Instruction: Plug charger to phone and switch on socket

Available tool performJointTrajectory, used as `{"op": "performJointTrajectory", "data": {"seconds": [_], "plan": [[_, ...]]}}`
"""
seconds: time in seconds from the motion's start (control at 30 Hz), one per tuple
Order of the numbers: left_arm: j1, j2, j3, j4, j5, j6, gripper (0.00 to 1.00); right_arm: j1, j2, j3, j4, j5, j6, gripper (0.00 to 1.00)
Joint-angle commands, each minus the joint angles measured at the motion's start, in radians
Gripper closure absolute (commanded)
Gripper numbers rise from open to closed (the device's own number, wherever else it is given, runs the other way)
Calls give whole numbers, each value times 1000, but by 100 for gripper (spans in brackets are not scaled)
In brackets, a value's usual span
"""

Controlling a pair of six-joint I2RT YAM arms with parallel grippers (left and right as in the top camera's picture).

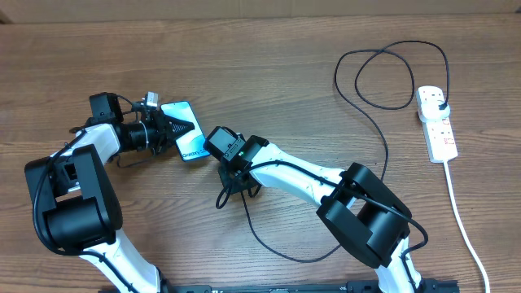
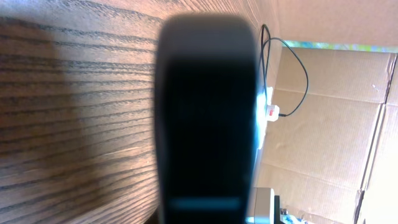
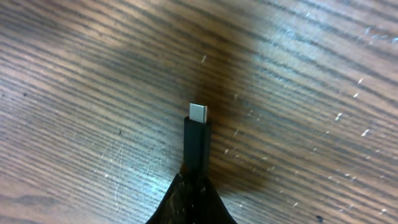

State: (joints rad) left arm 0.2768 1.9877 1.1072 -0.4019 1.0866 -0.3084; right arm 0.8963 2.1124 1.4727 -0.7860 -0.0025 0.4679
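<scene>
Right wrist view shows the right gripper (image 3: 191, 190) clamped on the charger (image 3: 196, 146) just behind its connector tip (image 3: 198, 114). The tip is a small flat silver tongue on a matte black rectangular sleeve, poking out over the grained wooden table (image 3: 74, 74).

In the overhead view the left gripper (image 1: 181, 128) is closed on the phone (image 1: 192, 147), a slim slab with a glossy cyan face, left of centre and near the right gripper's wrist.

The main risk is a skewed approach. The port is narrow and the sleeve could pivot between the fingers, so the tip may scrape the frame or jam. The smooth phone may also slide back under the push.

The thin cable loops far right to the plug (image 1: 440, 104), which appears seated in the white plastic socket (image 1: 440, 134). A taut loop could tug the tip off line.
</scene>
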Motion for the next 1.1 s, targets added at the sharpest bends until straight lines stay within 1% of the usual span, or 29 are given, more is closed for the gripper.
{"op": "performJointTrajectory", "data": {"seconds": [0.0, 0.07, 0.13, 0.17, 0.23, 0.27, 0.33, 0.47, 0.53, 0.57, 0.67, 0.73, 0.83, 0.9, 1.07], "plan": [[-1, -35, 7, 11, 32, 22, 96, 0, 24, 0, -16, -66, -2, 96], [-1, -35, 7, 14, 32, 42, 96, 0, 24, 0, -15, -71, -2, 96], [-1, -35, 7, 14, 32, 43, 95, 0, 24, 0, -15, -71, -2, 83], [-1, -35, 7, 15, 33, 43, 96, 0, 24, 0, -15, -71, -2, 80], [-1, -35, 7, 14, 33, 43, 95, 0, 24, 0, -15, -71, -2, 77], [-1, -35, 7, 15, 32, 43, 95, 0, 24, 0, -12, -71, -2, 78], [-1, -35, 7, 18, 32, 44, 95, 0, 24, 0, -8, -70, -2, 96], [-1, -35, 7, 32, 38, 100, 94, -2, 23, 0, -8, -87, -2, 96], [-1, -35, 7, 20, 73, 104, 95, -11, 11, 0, -9, -150, -2, 96], [0, -35, 7, 0, 113, 110, 95, -19, 2, 0, -8, -189, -3, 96], [0, -36, 7, -26, 295, 264, 96, -55, -55, 0, -9, -301, -41, 96], [0, -36, 7, -40, 351, 317, 95, -84, -109, 0, -15, -353, -70, 96], [0, -36, 7, -48, 355, 311, 95, -128, -182, 0, -28, -413, -89, 96], [0, -36, 7, -44, 374, 278, 95, -152, -217, 0, -35, -478, -134, 96], [0, -48, 7, -31, 372, 140, 95, -176, -239, 0, -38, -654, -209, 96]]}}
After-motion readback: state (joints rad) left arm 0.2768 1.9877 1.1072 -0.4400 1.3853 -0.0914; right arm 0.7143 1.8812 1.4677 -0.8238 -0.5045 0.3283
